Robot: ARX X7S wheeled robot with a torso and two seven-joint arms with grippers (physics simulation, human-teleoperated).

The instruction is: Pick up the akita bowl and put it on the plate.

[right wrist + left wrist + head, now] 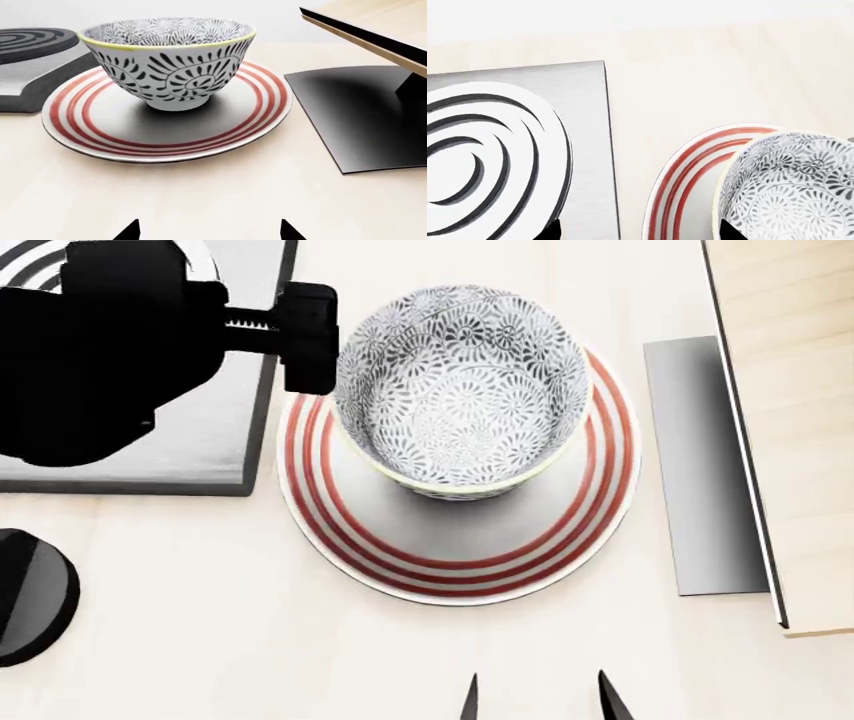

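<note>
The akita bowl (461, 390), white with a dense grey-black floral pattern, stands upright on the plate (454, 550), which is white with red rings. My left gripper (214, 335) hovers beside the bowl's left rim, open, one finger (310, 335) close to the rim and apart from it. In the left wrist view, the left gripper (640, 232) spans from the stove to the edge of the bowl (800, 190), above the plate (684, 185). My right gripper (541, 702) is open in front of the plate. The right wrist view shows the bowl (170, 65) and plate (100, 125) ahead of the gripper (210, 232).
A grey stove slab with a ringed burner (200, 440) lies left of the plate. A dark flat panel (701, 460) lies right of it, beside a raised wooden board (787, 390). A black round part (27, 595) sits at the near left.
</note>
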